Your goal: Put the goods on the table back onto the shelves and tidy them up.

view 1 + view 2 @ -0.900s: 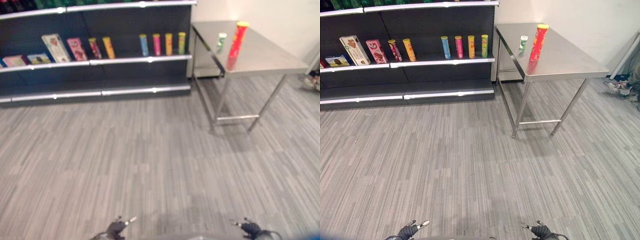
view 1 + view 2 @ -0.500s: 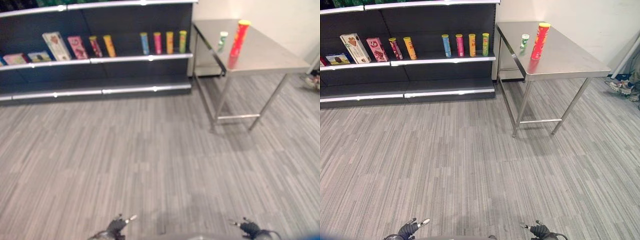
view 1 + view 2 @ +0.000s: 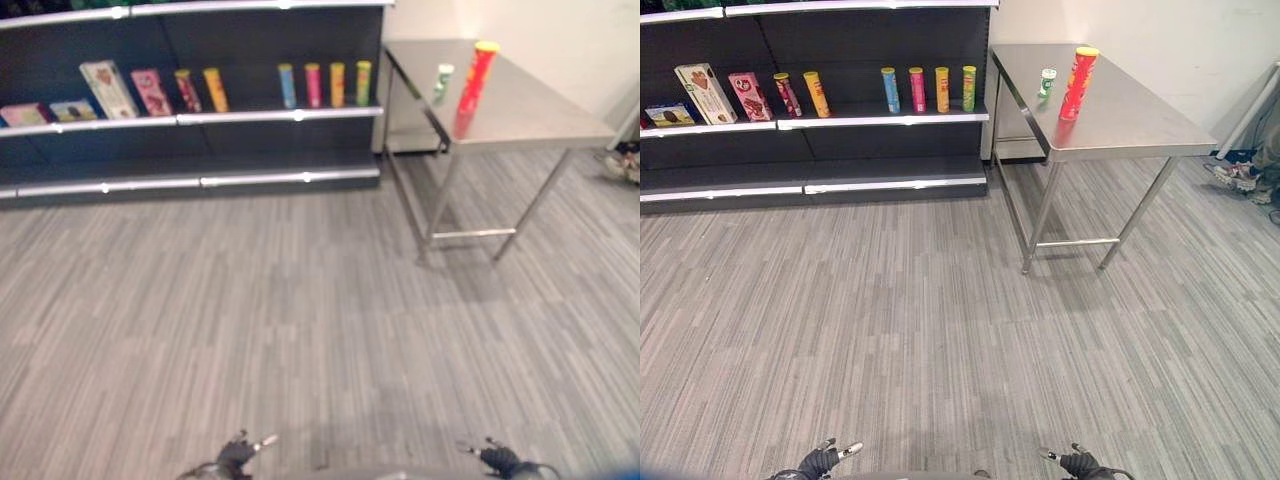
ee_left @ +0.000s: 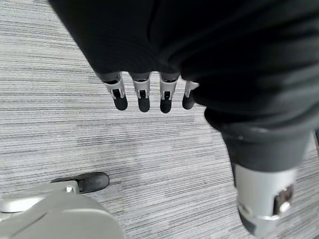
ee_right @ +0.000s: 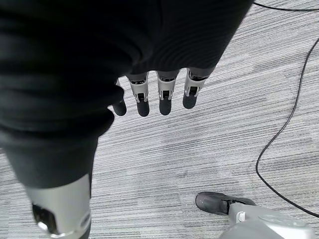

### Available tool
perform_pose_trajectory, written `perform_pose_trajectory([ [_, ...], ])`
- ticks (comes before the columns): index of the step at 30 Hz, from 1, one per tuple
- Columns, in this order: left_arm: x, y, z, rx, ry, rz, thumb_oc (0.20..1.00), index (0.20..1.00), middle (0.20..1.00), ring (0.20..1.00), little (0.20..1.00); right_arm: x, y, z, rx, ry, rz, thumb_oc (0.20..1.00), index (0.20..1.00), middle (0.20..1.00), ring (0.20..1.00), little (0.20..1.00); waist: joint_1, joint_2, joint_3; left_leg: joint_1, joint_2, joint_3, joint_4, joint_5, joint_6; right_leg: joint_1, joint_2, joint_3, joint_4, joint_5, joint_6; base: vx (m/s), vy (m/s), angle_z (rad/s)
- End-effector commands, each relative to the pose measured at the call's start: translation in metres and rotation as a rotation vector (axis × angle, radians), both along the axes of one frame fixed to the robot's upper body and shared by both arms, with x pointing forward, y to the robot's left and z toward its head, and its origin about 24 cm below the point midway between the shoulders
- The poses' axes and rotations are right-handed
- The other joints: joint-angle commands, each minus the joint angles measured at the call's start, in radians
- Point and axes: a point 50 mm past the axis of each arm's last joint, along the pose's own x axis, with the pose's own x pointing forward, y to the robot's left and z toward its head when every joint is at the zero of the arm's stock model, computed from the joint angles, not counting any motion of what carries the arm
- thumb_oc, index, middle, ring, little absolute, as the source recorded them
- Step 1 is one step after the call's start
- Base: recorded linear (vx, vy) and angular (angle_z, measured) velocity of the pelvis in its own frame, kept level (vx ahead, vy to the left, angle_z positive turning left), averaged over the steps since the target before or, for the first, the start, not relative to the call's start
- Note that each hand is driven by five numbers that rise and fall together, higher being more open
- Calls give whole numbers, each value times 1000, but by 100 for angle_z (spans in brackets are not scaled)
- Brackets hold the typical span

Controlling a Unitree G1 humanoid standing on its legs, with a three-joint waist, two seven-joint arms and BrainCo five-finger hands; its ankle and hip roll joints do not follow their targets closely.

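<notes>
The robot stands well back on the grey floor [image 3: 940,330], nowhere near anything it has to move. Off to its right, the steel worktop [image 3: 1140,110] carries 2 goods: a tall red tube [image 3: 1078,84] with a yellow cap, upright, and just beside it a short green-and-white can [image 3: 1047,82], nearer the back edge. Neither has been touched.

Straight ahead, the dark shelves [image 3: 820,125] already hold stock on the middle level: boxes at the left end, then 2 tubes leaning slightly, then a neat row of 4 upright tubes [image 3: 926,90] near the right end, closest to the worktop.

Both hands hang low and hold nothing. The left hand [image 4: 149,94] has its fingers straight and relaxed over bare floor, and the right hand [image 5: 159,94] looks the same.

I'd say this is the very start: the approach, with no pick yet made. The next move calls for walking forward and right until the worktop is within arm's reach, then bringing a hand up to the red tube. It is tall and narrow, so a careless nudge could topple it.
</notes>
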Motion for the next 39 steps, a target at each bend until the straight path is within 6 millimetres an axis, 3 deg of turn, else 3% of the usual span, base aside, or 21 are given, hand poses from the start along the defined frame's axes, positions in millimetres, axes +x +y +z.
perform_pose_trajectory([
  [1,10,2,1,47,6,-72,1000,1000,1000,1000,1000,6,-4,2,-30,-5,25,1000,1000,1000,1000,1000,-2,-11,-20,-6,30,1,0,-47,-72,6,-104,-32,14,-2,130,0,0,0],
  [11,6,1,-1,48,19,-64,1000,1000,1000,1000,1000,3,-3,0,-28,8,15,1000,1000,1000,1000,1000,-2,-13,-20,-9,26,2,0,-50,-69,2,-104,-24,12,2,131,0,0,0],
  [27,15,2,2,47,-14,-50,1000,1000,1000,1000,1000,0,-3,0,-27,20,8,1000,1000,1000,1000,1000,-6,-17,-2,-31,16,6,0,-51,-52,-37,-109,4,23,10,138,-3,21,-4],
  [35,25,9,7,61,-52,-27,1000,1000,1000,1000,1000,17,-3,4,-28,-27,21,1000,1000,1000,1000,1000,11,-11,37,-59,-21,1,16,-63,3,-174,-144,34,251,-14,163,-22,137,-13],
  [36,27,11,8,63,-56,-21,1000,1000,1000,1000,1000,18,-3,4,-25,-30,25,1000,1000,1000,1000,1000,8,-10,54,-43,-33,-2,20,-75,22,-225,-165,34,378,20,171,56,173,-22],
  [39,28,13,9,62,-60,-8,1000,1000,1000,1000,1000,13,-2,3,-16,-22,7,1000,1000,1000,1000,1000,-4,0,72,-6,-34,-15,15,-89,30,-292,-181,28,529,61,162,137,161,-3],
])
